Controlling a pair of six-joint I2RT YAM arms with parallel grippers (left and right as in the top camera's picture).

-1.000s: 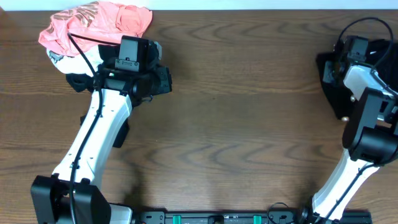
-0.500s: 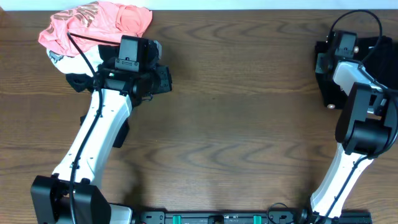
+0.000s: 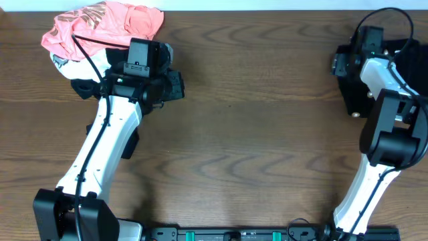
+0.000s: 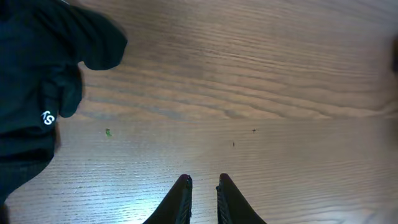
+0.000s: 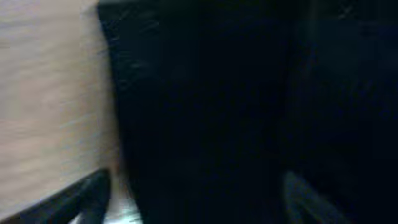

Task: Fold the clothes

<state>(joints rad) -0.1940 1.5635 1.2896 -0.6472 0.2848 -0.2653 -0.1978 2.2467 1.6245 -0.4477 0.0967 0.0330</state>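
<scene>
Notably, my right gripper (image 5: 193,196) stood spread above the clothes (image 5: 217,93) at the bench's (image 3: 267,134) far right corner; my left gripper (image 4: 203,185) was nearly closed.

Brown wood-grain bench (image 4: 261,81) across most of the frame. At lower centre, left end effector (image 4: 204,186), dark fingertips (image 4: 184,190) nearly together, only a slim gap, nothing between. At far left, rumpled black garment (image 4: 31,74) (small white mark (image 4: 48,117) on one fold). Just beside its edge, tiny green speck (image 4: 107,132) on the wood.
</scene>
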